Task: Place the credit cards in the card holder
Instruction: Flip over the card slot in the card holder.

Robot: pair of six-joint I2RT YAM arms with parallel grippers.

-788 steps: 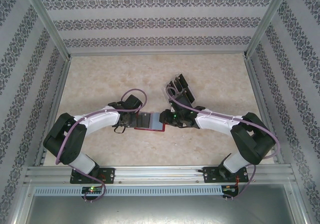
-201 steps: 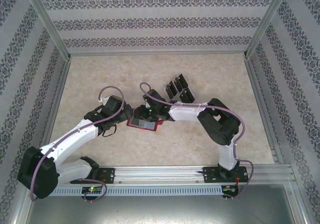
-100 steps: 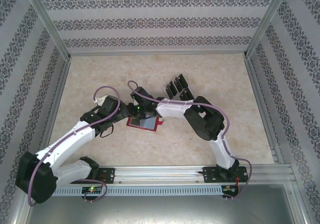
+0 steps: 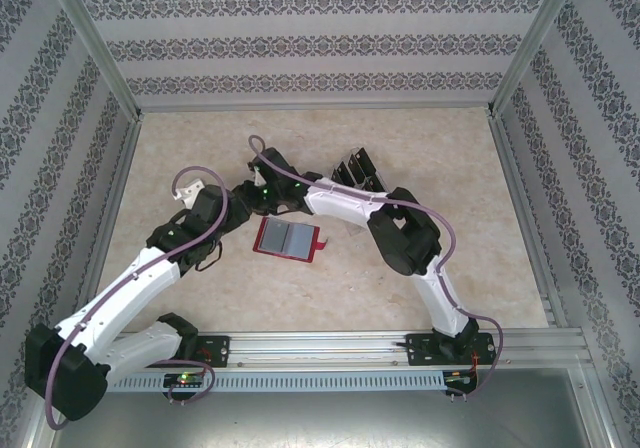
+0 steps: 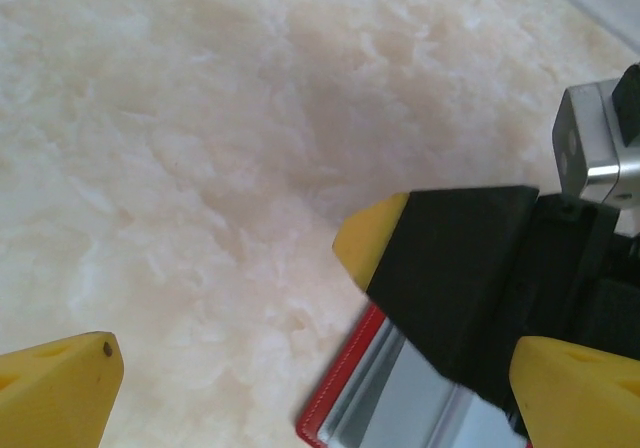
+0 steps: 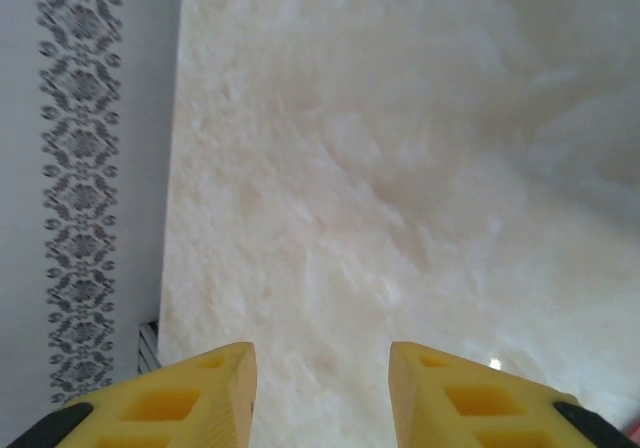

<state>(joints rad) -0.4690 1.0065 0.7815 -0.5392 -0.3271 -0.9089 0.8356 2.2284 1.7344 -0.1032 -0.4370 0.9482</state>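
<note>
Red card holder [image 4: 289,239] now lies released, open; left jaws and right jaws have withdrawn, both parted, empty.

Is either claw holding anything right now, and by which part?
Nothing is held. The left claw and right claw are both open and empty; the card holder lies open on the table.

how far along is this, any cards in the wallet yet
Done: the small red folding wallet lies open on the table, grey pockets up. In hand: nothing; the left gripper and right gripper are both open and empty. Left: the thin black cards stand further back, none visibly in the pockets.
</note>
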